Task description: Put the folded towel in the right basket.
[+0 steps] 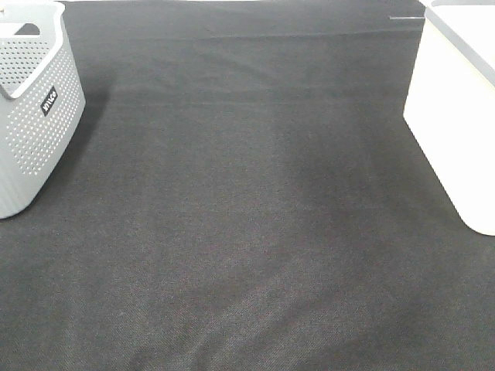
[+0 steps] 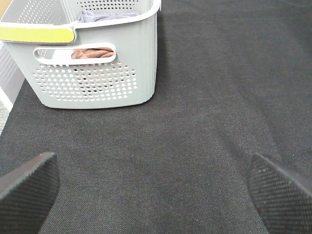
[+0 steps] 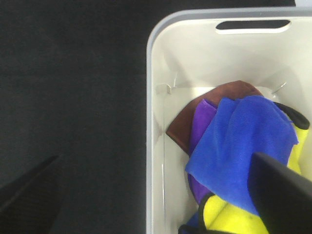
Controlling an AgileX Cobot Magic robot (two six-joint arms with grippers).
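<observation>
The right basket [image 1: 448,116] is white and stands at the table's right edge. The right wrist view looks down into it [image 3: 152,97]. A blue towel [image 3: 239,141] lies on top of purple [image 3: 201,122], brown [image 3: 183,126] and yellow [image 3: 234,217] towels inside. My right gripper [image 3: 156,195] is open and empty, hovering over the basket's rim. My left gripper [image 2: 155,204] is open and empty above the black cloth, facing the grey basket. Neither gripper shows in the exterior high view. No towel lies on the table.
A grey perforated basket [image 1: 39,131] stands at the far left. In the left wrist view [image 2: 97,83] it holds a brown towel [image 2: 90,52] and a grey-blue one [image 2: 105,15]. A black cloth [image 1: 247,232] covers the table.
</observation>
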